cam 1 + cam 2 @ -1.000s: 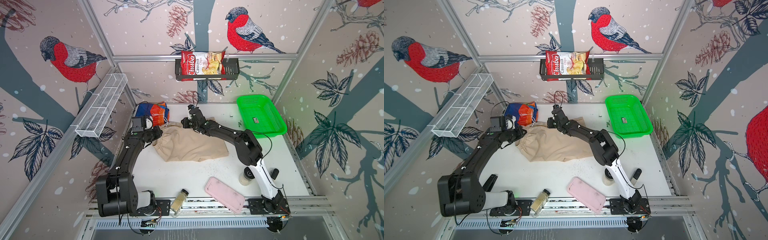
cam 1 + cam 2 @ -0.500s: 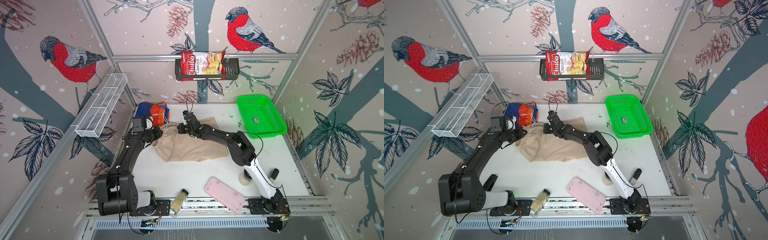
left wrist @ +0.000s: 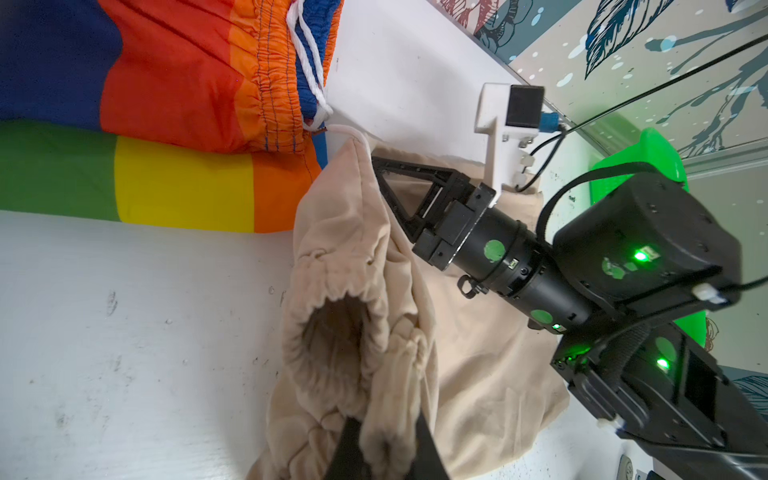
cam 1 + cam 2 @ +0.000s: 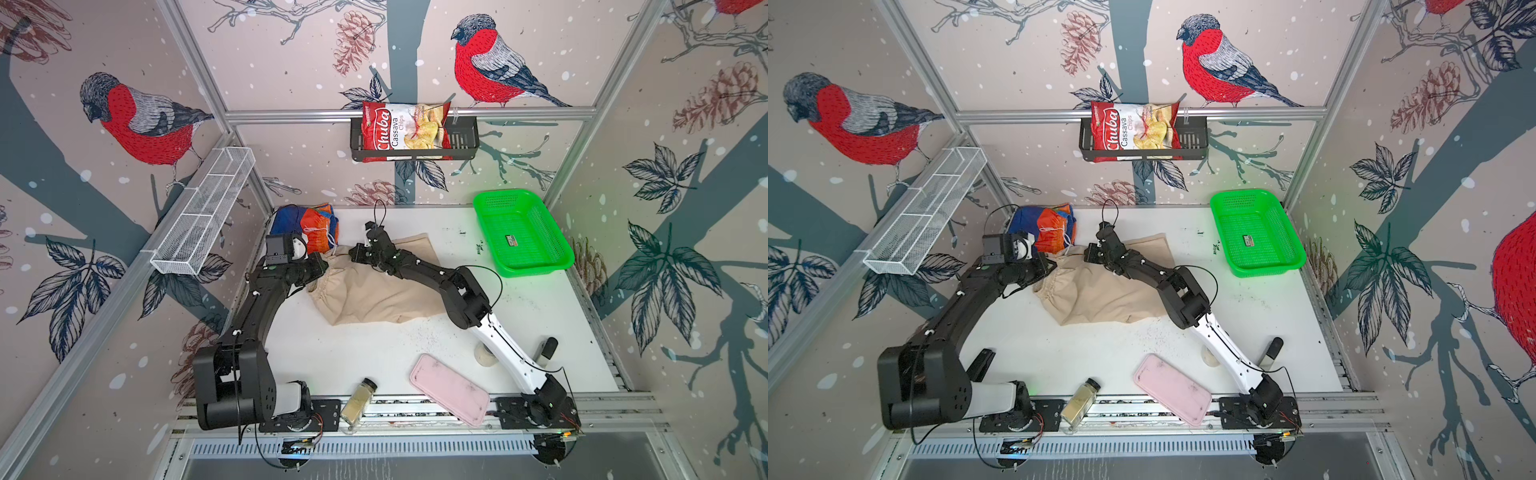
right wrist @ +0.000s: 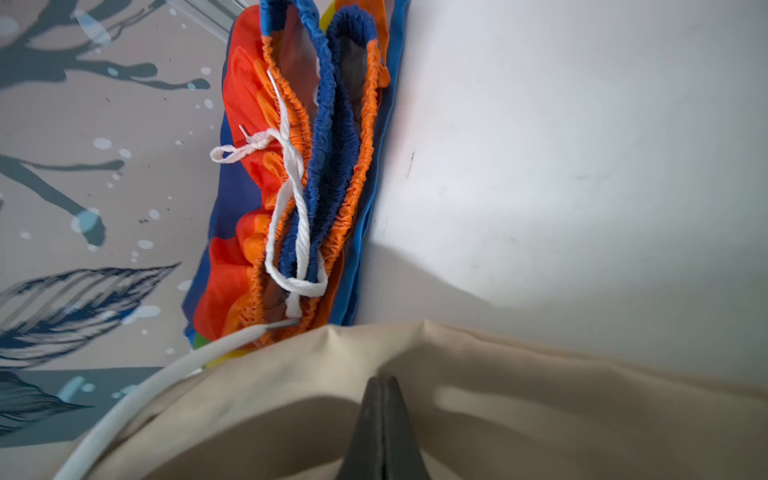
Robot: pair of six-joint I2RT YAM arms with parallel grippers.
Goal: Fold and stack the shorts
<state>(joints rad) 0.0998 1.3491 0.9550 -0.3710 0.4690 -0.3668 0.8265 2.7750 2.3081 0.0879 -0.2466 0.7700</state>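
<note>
The beige shorts [image 4: 374, 291] [image 4: 1108, 295] lie rumpled in the middle of the white table in both top views. My left gripper [image 4: 322, 270] [image 3: 382, 432] is shut on their gathered waistband, with cloth bunched between its fingers. My right gripper [image 4: 353, 252] [image 5: 382, 380] is shut at the far corner of the waist, fingers pressed together on the beige cloth [image 5: 540, 415], which peaks at its tip [image 3: 376, 161]. The rainbow shorts [image 4: 307, 226] [image 3: 166, 104] [image 5: 249, 249], with a white drawstring, sit folded at the back left corner, touching the beige pair.
A green mesh basket [image 4: 523, 232] stands at the back right. Along the front edge lie a pink case [image 4: 449, 395] and a spice jar [image 4: 358, 401]. A white wire shelf [image 4: 203, 212] hangs on the left wall, and a chips bag [image 4: 405, 131] sits in a rack on the back wall.
My right gripper has come down onto the waist corner of the beige shorts and shut there. The left gripper has kept its hold and place.
</note>
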